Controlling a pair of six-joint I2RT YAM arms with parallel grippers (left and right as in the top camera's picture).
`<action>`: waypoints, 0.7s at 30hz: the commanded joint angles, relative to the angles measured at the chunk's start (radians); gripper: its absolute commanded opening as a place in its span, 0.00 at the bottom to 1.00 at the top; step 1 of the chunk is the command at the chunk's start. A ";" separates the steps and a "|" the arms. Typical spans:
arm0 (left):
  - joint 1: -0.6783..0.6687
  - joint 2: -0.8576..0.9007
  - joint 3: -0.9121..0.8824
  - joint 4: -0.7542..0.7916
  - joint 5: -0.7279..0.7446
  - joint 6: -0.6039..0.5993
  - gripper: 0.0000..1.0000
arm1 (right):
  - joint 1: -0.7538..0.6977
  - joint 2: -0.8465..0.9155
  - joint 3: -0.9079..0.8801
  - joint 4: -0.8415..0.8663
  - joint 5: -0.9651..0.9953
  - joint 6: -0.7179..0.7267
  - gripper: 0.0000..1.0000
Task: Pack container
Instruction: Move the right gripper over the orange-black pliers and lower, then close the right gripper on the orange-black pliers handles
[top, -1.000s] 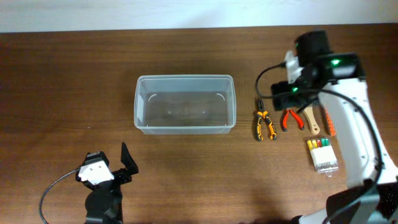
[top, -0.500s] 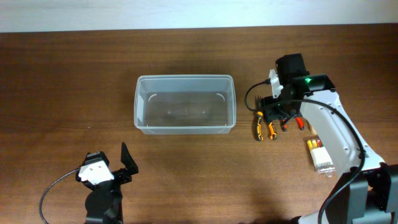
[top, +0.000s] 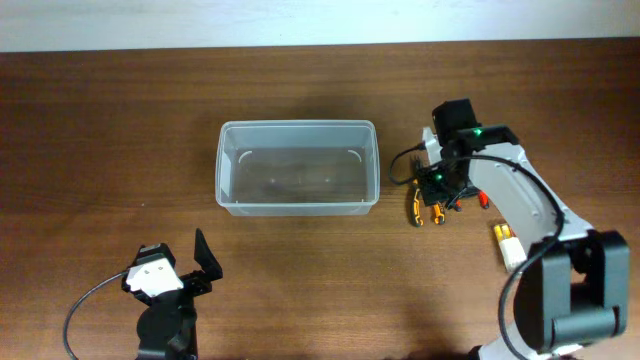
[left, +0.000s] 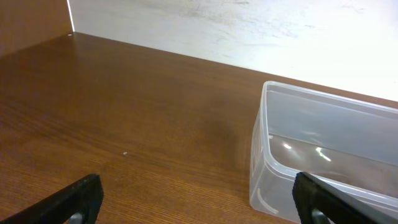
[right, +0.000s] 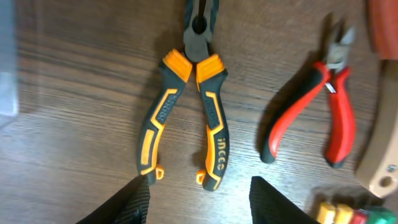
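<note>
The container (top: 297, 167), a large clear plastic tub, stands empty in the middle of the table; its left end shows in the left wrist view (left: 323, 155). My right gripper (top: 437, 186) is open and hovers just above orange-and-black pliers (top: 422, 203), which lie flat with handles spread in the right wrist view (right: 186, 118); the fingertips (right: 199, 202) sit by the handle ends. Red-handled cutters (right: 323, 118) lie to their right. My left gripper (top: 195, 270) is open and empty near the front left (left: 193, 202).
A small clear box of coloured markers (top: 508, 243) lies right of the tools, partly under my right arm. A wooden-handled tool (right: 382, 149) shows at the right edge of the right wrist view. Bare wooden table (top: 100, 150) lies left of the tub.
My right arm has swung left and down from the back right and now sits over the pliers. The left arm and the tub have not moved.
</note>
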 joint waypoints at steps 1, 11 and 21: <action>-0.003 -0.007 -0.003 -0.002 -0.003 0.009 0.99 | 0.005 0.046 -0.014 0.008 0.013 -0.010 0.52; -0.003 -0.007 -0.003 -0.002 -0.003 0.009 0.99 | 0.002 0.124 -0.013 0.056 0.012 -0.056 0.47; -0.003 -0.007 -0.003 -0.002 -0.003 0.009 0.99 | -0.048 0.140 -0.014 0.096 0.012 -0.060 0.47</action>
